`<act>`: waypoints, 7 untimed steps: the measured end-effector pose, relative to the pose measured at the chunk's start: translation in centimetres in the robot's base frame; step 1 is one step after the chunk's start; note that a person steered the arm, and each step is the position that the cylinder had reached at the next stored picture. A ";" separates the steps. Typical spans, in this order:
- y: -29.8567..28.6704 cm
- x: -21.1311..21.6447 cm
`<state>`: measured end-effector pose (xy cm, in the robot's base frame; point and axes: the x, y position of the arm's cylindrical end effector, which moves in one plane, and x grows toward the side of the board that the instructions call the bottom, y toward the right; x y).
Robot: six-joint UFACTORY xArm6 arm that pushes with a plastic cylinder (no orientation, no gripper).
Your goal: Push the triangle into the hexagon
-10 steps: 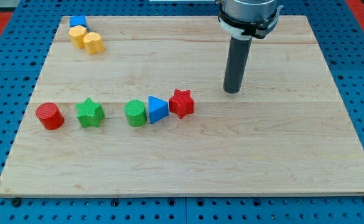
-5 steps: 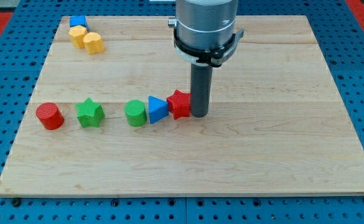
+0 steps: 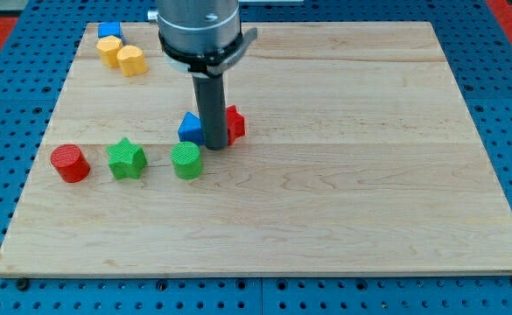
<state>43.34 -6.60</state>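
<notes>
My tip (image 3: 214,144) stands between the blue triangle (image 3: 189,128) on its left and the red star (image 3: 233,123) on its right, touching or nearly touching both. The rod hides part of each. The two yellow blocks sit at the view's top left: one (image 3: 108,50) looks like a hexagon, the other (image 3: 131,60) is rounder. They touch each other, far up-left of the triangle.
A green cylinder (image 3: 186,161) lies just below-left of my tip. A green star (image 3: 126,158) and a red cylinder (image 3: 69,164) stand further left in a row. A small blue block (image 3: 109,31) sits above the yellow ones, near the board's top edge.
My tip swept left and slightly up. The blue triangle and red star moved up and left, out of the row. The green cylinder shifted slightly left.
</notes>
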 end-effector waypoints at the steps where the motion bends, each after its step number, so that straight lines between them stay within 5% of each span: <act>1: -7.5 -1.4; 3: -12.2 -4.2; 5: -9.1 -4.8; 7: -15.3 -9.1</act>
<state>34.21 -21.93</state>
